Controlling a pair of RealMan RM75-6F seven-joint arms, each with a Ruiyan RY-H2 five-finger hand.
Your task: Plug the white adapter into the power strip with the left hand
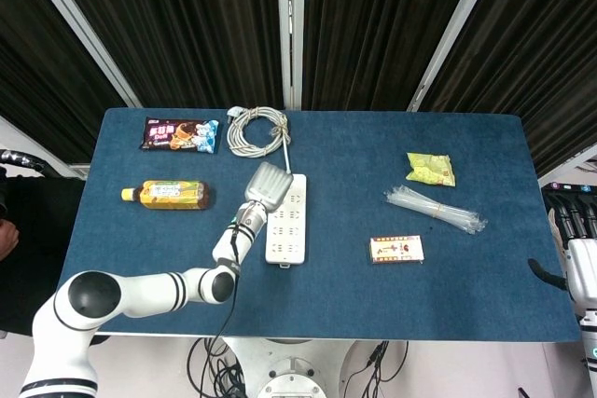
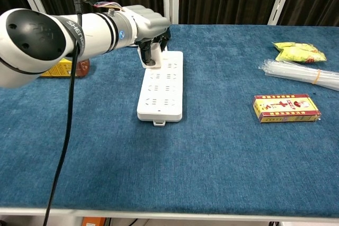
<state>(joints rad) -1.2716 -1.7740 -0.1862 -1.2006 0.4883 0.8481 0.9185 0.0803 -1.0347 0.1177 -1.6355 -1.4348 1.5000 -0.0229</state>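
Evenly and brightly lit from overhead; soft, short shadows only. Sharp across both views, without motion blur. Mild glare on glossy white arm casing (image 2: 32,35). Dark curtains (image 1: 187,25) nearly featureless. Slight wide-angle bending toward head-view edges.

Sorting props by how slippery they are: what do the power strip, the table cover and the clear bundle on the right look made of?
Power strip: hard white plastic, smooth with a slight sheen, moulded socket holes. Table cover: blue fabric, matte, a felt- or carpet-like nap. Clear bundle: likely thin transparent plastic, glossy and see-through, banded near its middle; whether straws or sleeves is unclear.
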